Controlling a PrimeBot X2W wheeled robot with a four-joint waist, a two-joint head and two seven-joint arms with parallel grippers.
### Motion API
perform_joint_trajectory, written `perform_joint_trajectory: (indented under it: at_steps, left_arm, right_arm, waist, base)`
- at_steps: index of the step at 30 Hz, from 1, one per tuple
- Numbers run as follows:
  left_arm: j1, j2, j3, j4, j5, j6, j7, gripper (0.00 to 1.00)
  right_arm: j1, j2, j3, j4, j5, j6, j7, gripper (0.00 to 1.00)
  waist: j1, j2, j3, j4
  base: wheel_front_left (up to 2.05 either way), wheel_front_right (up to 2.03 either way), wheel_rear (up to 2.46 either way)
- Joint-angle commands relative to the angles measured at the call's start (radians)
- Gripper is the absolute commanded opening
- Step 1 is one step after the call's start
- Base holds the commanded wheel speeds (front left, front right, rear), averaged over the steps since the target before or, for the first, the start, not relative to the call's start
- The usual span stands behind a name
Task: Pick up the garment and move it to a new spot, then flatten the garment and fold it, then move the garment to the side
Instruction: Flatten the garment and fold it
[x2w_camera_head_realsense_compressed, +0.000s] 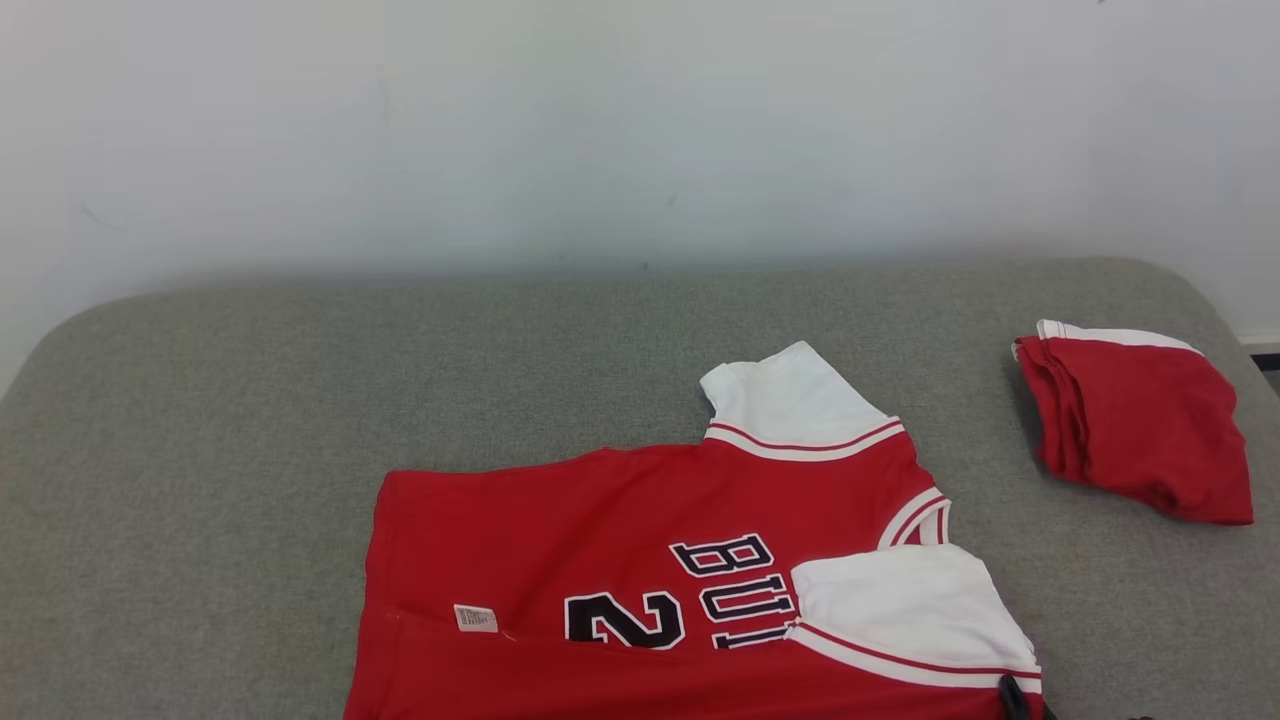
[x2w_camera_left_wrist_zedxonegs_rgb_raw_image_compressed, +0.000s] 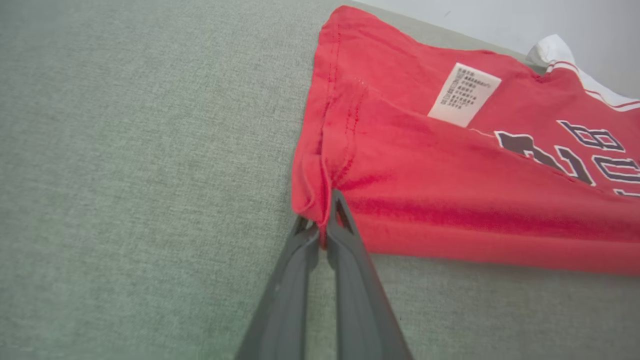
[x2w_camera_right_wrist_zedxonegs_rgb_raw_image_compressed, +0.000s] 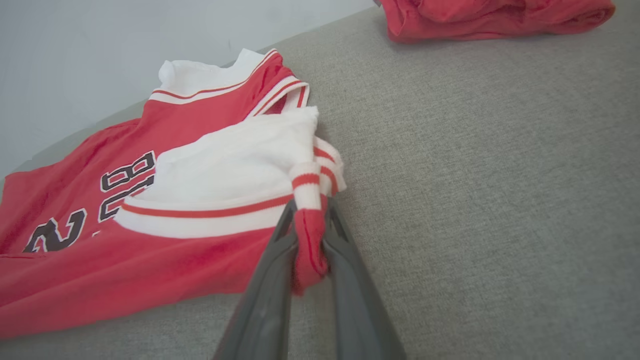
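Folded red cloth (x2w_camera_head_realsense_compressed: 1140, 430), maybe shirt, on grey pad (x2w_camera_head_realsense_compressed: 250, 450)

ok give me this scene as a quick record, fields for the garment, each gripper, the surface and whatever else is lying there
garment: red jersey with white sleeves, spread out, near edge turned over part of the lettering
label: white care label showing at that fold
left gripper: shut on the jersey's hem corner
right gripper: shut on the jersey's edge by the white sleeve
surface: grey fabric surface
other: folded red garment, apart, to the jersey's right
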Motion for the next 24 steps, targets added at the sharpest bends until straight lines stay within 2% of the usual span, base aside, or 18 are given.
perform_joint_trajectory:
  at_steps: [1, 2, 3, 4, 11, 16, 24]
  left_arm:
    - [0.008, 0.007, 0.004, 0.006, -0.002, 0.01, -0.003, 0.83]
    - [0.005, 0.007, 0.004, 0.012, -0.004, 0.015, -0.003, 1.0]
    - [-0.002, 0.007, 0.001, 0.016, -0.004, 0.018, -0.003, 1.0]
    - [-0.013, 0.006, -0.001, 0.012, -0.001, 0.017, -0.003, 1.0]
    - [-0.139, 0.004, 0.033, -0.058, 0.056, 0.025, -0.003, 1.0]
    - [-0.334, 0.034, 0.043, 0.008, 0.102, 0.01, -0.003, 1.0]
    - [-0.555, 0.057, -0.004, 0.188, 0.093, -0.002, -0.003, 1.0]
  right_arm:
    - [0.004, -0.006, -0.005, 0.007, 0.006, -0.003, -0.001, 0.08]
    - [0.001, -0.006, -0.006, 0.011, 0.006, -0.003, -0.001, 0.39]
    - [-0.006, -0.009, -0.011, 0.011, 0.004, -0.003, -0.001, 0.39]
    - [-0.017, -0.018, -0.021, 0.006, -0.008, -0.003, -0.001, 1.0]
    - [-0.128, -0.035, -0.076, -0.047, -0.061, -0.003, -0.001, 1.0]
    - [-0.294, -0.05, -0.04, -0.057, -0.107, -0.003, -0.001, 1.0]
    - [-0.502, -0.064, 0.063, -0.015, -0.127, -0.003, 0.011, 1.0]
  waist:
    - [0.0002, 0.0001, 0.013, 0.001]
    - [0.0002, 0.0001, 0.019, 0.0]
    - [0.0002, 0.0001, 0.026, 0.001]
    - [0.0002, 0.0001, 0.035, 0.003]
    - [0.0002, 0.0001, 0.146, 0.029]
    - [0.0002, 0.0001, 0.241, 0.039]
    - [0.0002, 0.0001, 0.319, 0.042]
  base:
    - [0.0, 0.0, 0.0]
    - [0.0, 0.0, 0.0]
    - [0.0, 0.0, 0.0]
    - [0.0, 0.0, 0.0]
    - [0.0, 0.0, 0.0]
    - [0.0, 0.0, 0.0]
    - [0.0, 0.0, 0.0]
